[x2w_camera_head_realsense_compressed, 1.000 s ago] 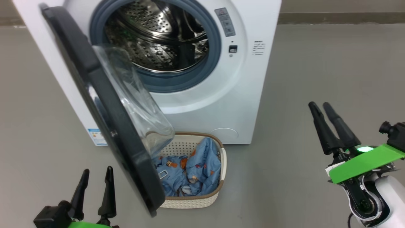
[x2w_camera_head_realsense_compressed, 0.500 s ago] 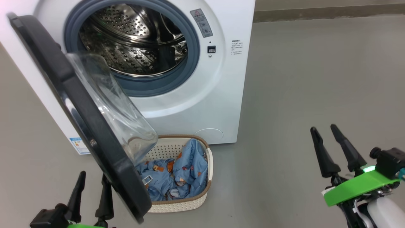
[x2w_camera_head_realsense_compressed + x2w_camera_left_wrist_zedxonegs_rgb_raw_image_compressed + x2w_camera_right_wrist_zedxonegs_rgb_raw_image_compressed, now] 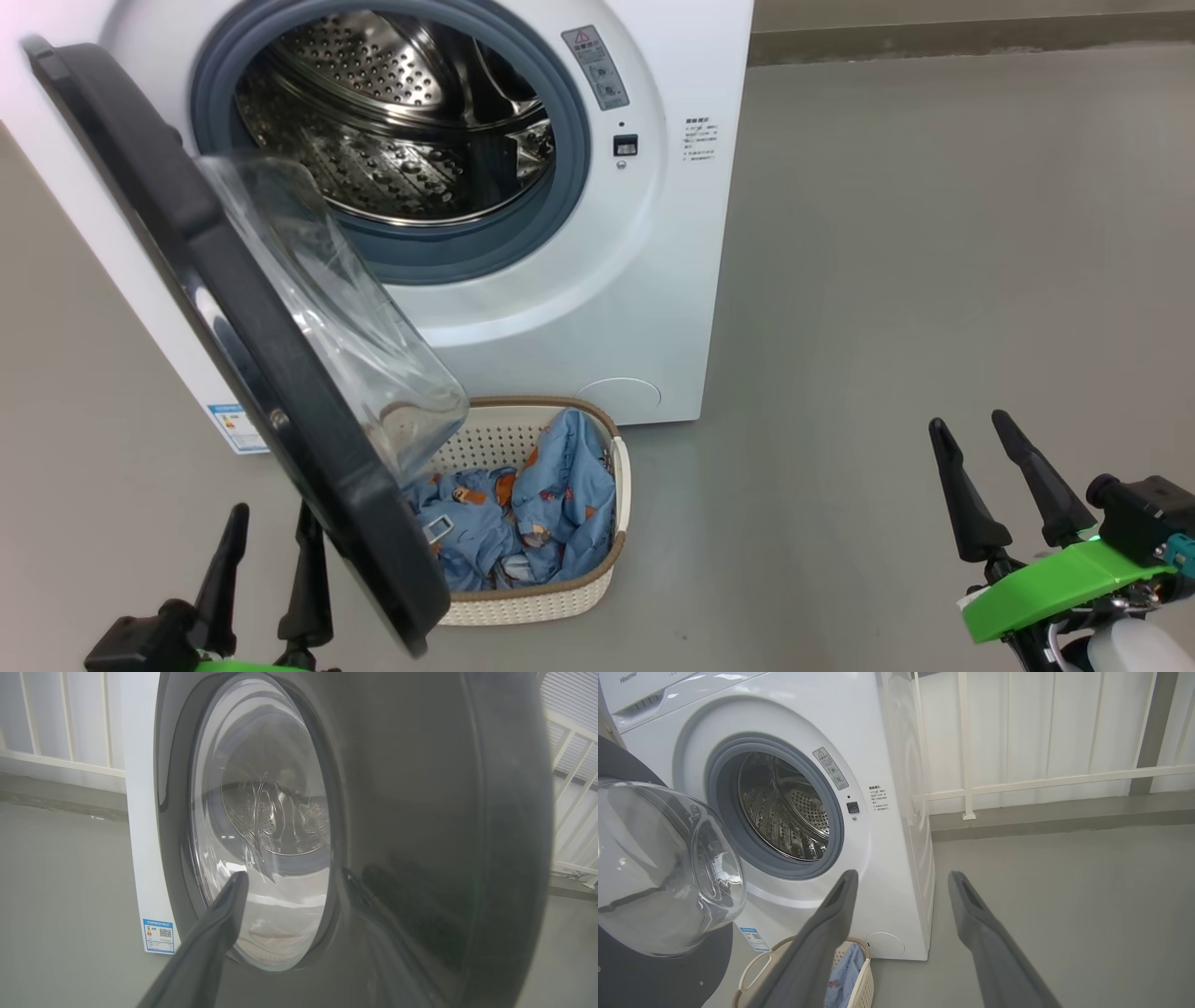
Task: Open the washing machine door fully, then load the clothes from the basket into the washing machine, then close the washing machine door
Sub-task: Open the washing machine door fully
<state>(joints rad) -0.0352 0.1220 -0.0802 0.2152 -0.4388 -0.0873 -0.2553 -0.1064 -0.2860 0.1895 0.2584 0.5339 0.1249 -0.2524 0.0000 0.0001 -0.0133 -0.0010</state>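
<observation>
Washing machine door [image 3: 373, 541] half open above basket [image 3: 532, 607] of clothes [image 3: 560, 495]; left gripper [image 3: 271, 513], right gripper [image 3: 969, 422] (both empty) spread. Likely next: left swings door fully back.

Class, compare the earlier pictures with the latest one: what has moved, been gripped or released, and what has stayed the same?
The right pincer drew back, sinking lower in the head view. The camera also swung early on, shifting the whole picture. Nothing was gripped or released. Unchanged: both pincers open and empty, left pincer by the partly open door, clothes in the basket.
</observation>
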